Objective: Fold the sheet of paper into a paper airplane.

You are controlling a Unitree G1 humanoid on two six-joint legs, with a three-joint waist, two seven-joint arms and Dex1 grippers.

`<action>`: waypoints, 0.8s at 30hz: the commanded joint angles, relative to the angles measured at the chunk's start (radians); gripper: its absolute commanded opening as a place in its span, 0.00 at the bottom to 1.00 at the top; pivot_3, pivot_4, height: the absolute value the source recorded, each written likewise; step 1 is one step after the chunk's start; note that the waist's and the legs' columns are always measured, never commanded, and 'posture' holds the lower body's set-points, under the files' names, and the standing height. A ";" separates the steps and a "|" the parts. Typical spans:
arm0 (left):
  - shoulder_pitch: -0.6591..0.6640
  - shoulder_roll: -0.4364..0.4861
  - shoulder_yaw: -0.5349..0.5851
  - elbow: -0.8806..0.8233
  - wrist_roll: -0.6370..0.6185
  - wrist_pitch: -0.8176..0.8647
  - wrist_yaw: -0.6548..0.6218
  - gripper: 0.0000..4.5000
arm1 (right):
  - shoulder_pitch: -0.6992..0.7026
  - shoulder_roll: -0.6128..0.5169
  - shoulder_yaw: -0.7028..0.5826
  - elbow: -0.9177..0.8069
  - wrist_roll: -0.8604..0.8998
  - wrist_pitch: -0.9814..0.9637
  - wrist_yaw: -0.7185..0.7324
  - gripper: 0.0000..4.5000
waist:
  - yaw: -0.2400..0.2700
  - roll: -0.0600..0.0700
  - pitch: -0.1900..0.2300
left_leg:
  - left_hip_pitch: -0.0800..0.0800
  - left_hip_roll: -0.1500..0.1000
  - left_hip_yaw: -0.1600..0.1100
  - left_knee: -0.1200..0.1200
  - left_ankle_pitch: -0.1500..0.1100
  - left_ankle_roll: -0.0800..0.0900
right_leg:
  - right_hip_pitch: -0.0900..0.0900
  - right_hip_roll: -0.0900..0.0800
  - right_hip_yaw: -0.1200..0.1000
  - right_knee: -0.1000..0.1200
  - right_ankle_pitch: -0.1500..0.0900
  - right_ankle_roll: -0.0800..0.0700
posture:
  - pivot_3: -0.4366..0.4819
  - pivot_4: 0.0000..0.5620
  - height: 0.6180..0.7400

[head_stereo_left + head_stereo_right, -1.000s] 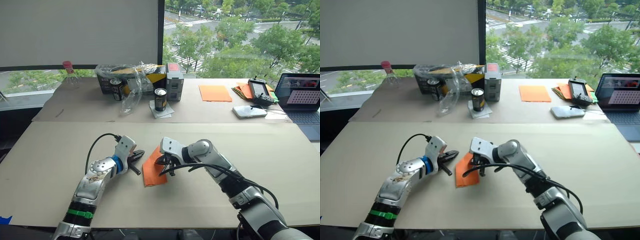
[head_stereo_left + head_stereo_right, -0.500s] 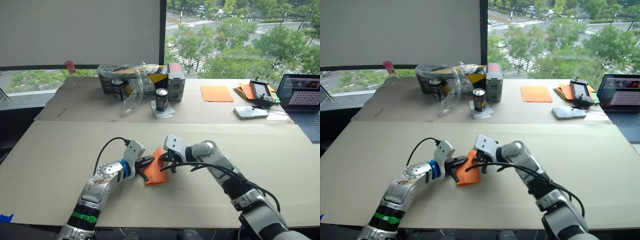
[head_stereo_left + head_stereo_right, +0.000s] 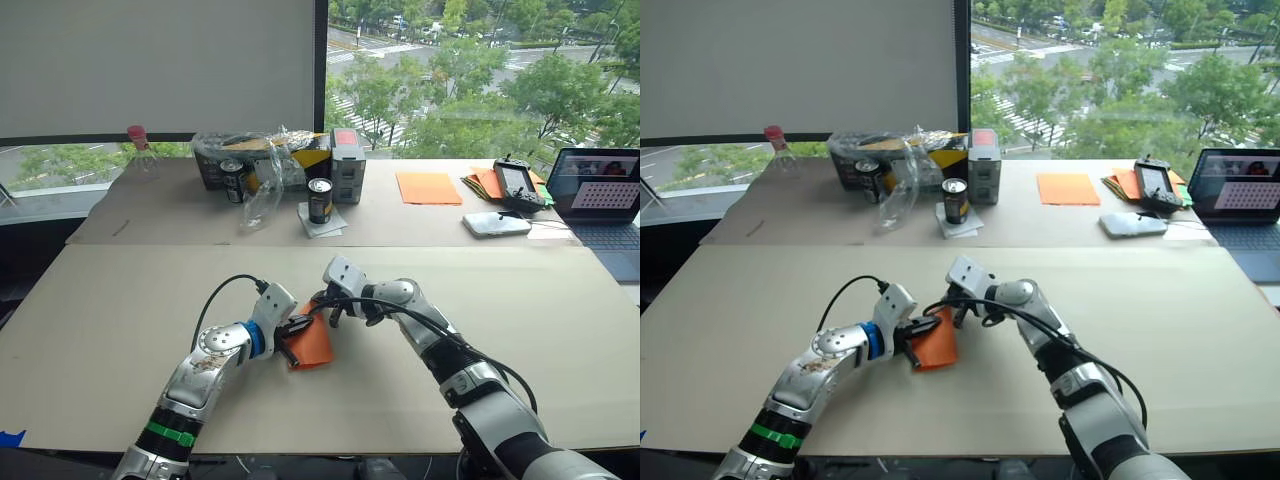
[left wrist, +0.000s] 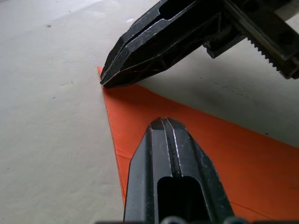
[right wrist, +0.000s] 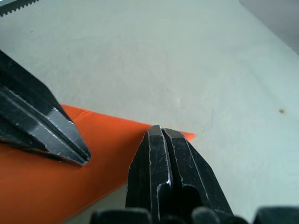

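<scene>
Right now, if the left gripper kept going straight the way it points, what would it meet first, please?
Probably the right gripper: in the left wrist view its shut tip sits just ahead of the shut left gripper, above the sheet of paper near its pointed corner. Depth is unclear, so it might pass below.

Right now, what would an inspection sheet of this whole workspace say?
Surface: wide beige cardboard-covered table, flat.
Job's things: creased bright orange sheet of paper lying partly folded, pointed corner away from the robot.
Clutter: dark drink cans, crumpled clear plastic bag, smooth orange sheet, handheld controller, open laptop on the far table.
Grippers: left gripper jaws shut, over the paper; right gripper jaws shut, at its pointed corner.
Cables: black cables looped along both arms.
Surroundings: window onto trees and street.
</scene>
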 commanded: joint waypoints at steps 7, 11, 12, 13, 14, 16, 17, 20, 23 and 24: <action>0.006 0.010 -0.010 0.030 0.019 0.002 -0.007 0.01 | -0.061 -0.014 -0.080 0.058 0.010 -0.153 -0.034 0.00 | 0.002 0.000 0.000 | -0.002 0.000 0.000 0.000 0.000 0.000 | -0.001 0.000 0.000 0.000 0.000 0.000 | 0.48 0.27 0.92; 0.003 0.010 -0.010 0.038 0.019 -0.002 -0.008 0.01 | -0.033 -0.042 -0.071 -0.066 0.030 -0.102 0.069 0.00 | 0.001 0.000 0.000 | -0.002 0.000 0.000 0.000 0.000 0.000 | -0.002 0.000 0.000 0.000 0.000 0.000 | 0.48 0.27 0.92; 0.001 0.009 -0.012 0.041 0.020 -0.003 -0.010 0.01 | -0.022 -0.050 -0.059 -0.095 0.027 -0.086 0.092 0.00 | 0.001 0.000 0.000 | -0.002 0.000 0.000 0.000 0.000 0.000 | -0.002 0.000 0.000 0.000 0.000 0.000 | 0.48 0.27 0.92; 0.000 0.009 -0.014 0.044 0.020 -0.005 -0.011 0.01 | -0.010 -0.058 -0.046 -0.120 0.024 -0.072 0.115 0.00 | 0.001 0.000 0.000 | -0.002 0.000 0.000 0.000 0.000 0.000 | -0.002 0.000 0.000 0.000 0.000 0.000 | 0.48 0.27 0.92; -0.002 0.008 -0.015 0.047 0.021 -0.006 -0.012 0.01 | 0.002 -0.062 -0.038 -0.139 0.023 -0.060 0.133 0.00 | 0.001 0.000 0.000 | -0.002 0.000 0.000 0.000 0.000 0.000 | -0.002 0.000 0.000 0.000 0.000 0.000 | 0.48 0.27 0.92; -0.008 0.007 -0.016 0.055 0.021 -0.009 -0.014 0.01 | 0.023 -0.062 -0.032 -0.163 0.022 -0.043 0.144 0.00 | 0.001 0.000 0.000 | -0.002 0.000 0.000 0.000 0.000 0.000 | -0.002 0.000 0.000 0.000 0.000 0.000 | 0.48 0.27 0.92; -0.013 0.006 -0.015 0.059 0.022 -0.010 -0.014 0.01 | 0.033 -0.061 -0.028 -0.168 0.017 -0.040 0.143 0.00 | 0.001 0.000 0.000 | -0.002 0.000 0.000 0.000 0.000 0.000 | -0.002 0.000 0.000 0.000 0.000 0.000 | 0.48 0.27 0.92; -0.026 0.005 -0.014 0.075 0.024 -0.017 -0.018 0.01 | 0.056 -0.059 -0.013 -0.174 0.004 -0.034 0.140 0.00 | 0.002 0.000 0.000 | -0.002 0.000 0.000 0.000 0.000 0.000 | -0.002 0.000 0.000 0.000 0.000 0.000 | 0.48 0.27 0.92; -0.028 0.008 -0.014 0.079 0.026 -0.022 -0.022 0.01 | 0.083 -0.071 0.007 -0.191 -0.014 -0.018 0.151 0.00 | 0.002 0.000 0.000 | -0.002 0.000 0.000 0.000 0.000 0.000 | -0.002 0.000 0.000 0.000 0.000 0.000 | 0.48 0.27 0.92; -0.030 0.008 -0.013 0.083 0.026 -0.025 -0.023 0.01 | 0.091 -0.076 0.013 -0.197 -0.017 -0.016 0.156 0.00 | 0.002 0.000 0.000 | -0.002 0.000 0.000 0.000 0.000 0.000 | -0.002 0.000 0.000 0.000 0.000 0.000 | 0.48 0.27 0.92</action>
